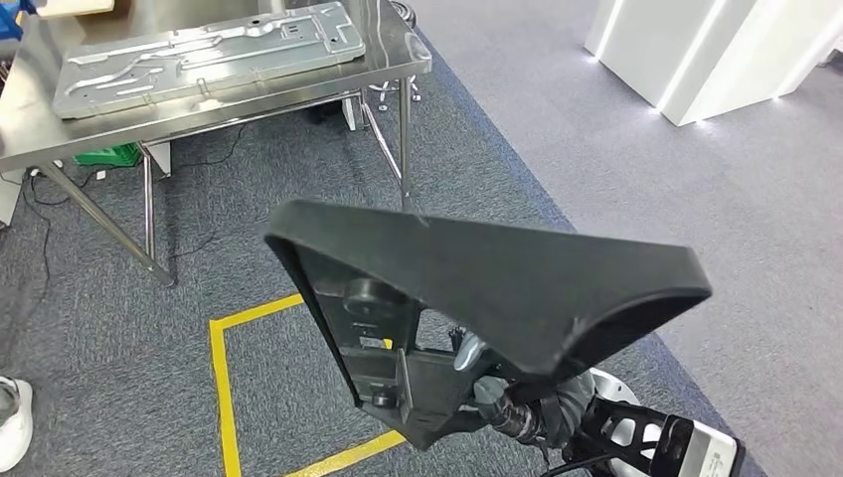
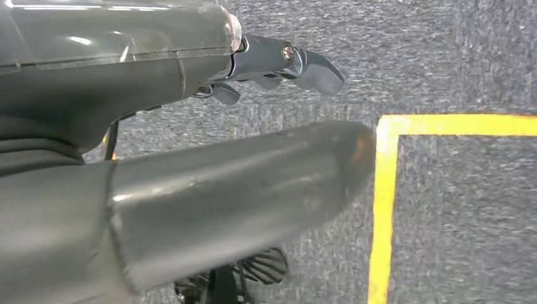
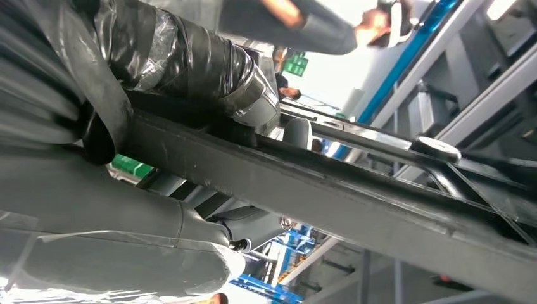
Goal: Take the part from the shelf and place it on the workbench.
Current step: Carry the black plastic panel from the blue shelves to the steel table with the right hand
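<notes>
1. Already the first half looks done: I judge the part is off the shelf, since the black plastic part (image 1: 477, 298) is up in the air in front of me, over the grey carpet (image 1: 696, 199).
2. Far to the left in my head view stands the steel workbench (image 1: 398, 55), its tabletop carrying a flat stamped metal panel (image 1: 209, 55). The part is well apart from it, so the placing is still to do, and I judge some ground has to be covered first.
3. Below the workbench, a yellow taped square (image 1: 224, 388) marks the floor, and a white shoe (image 1: 12, 422) of a person sits at the left edge.
4. My left hand (image 2: 278, 63) hangs over the carpet beside the yellow tape in its wrist view. Its fingers are slack and apart, with nothing in them.
5. In the middle, the part tilts up, wide and wedge-shaped, its ribbed inner side facing left.
6. To the right and low, my right hand (image 1: 517, 402) grasps the part at its lower end; the fingers are wrapped on it, and the right wrist view shows the dark edge (image 3: 329, 190) of the part clamped between thumb and fingers.
</notes>
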